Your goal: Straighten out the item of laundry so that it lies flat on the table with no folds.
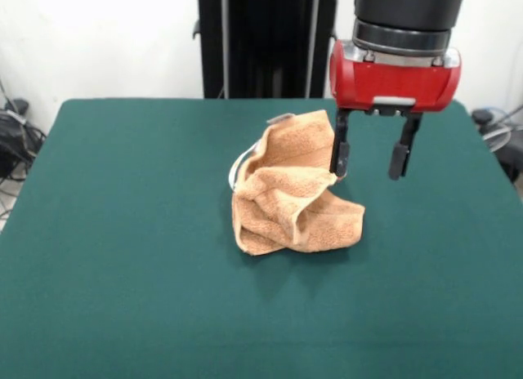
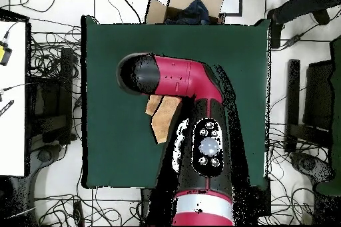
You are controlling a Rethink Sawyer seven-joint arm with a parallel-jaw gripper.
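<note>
- Hand towel (image 1: 294,191) sits crumpled in a peaked heap near mid-desk (image 1: 122,256).
- Risk: a bite into several stacked layers would drag the whole bundle instead of opening a fold.
- Gripper (image 1: 369,157) hangs vertical just beside the heap's upper corner; jaws spread wide, holding nothing, both fingers clear of the cloth.
- Overhead, the arm (image 2: 200,118) hides most of the towel.

Off the counter it's mostly clutter. There's an open cardboard box (image 2: 188,4) with something dark stuffed in it, sitting right at one edge in the overhead view. Black cables (image 2: 50,171) are tangled all over the pale floor (image 2: 286,64) on both sides. A white desk surface (image 2: 12,98) runs along one side, and a white wall (image 1: 98,36) sits behind everything.
</note>
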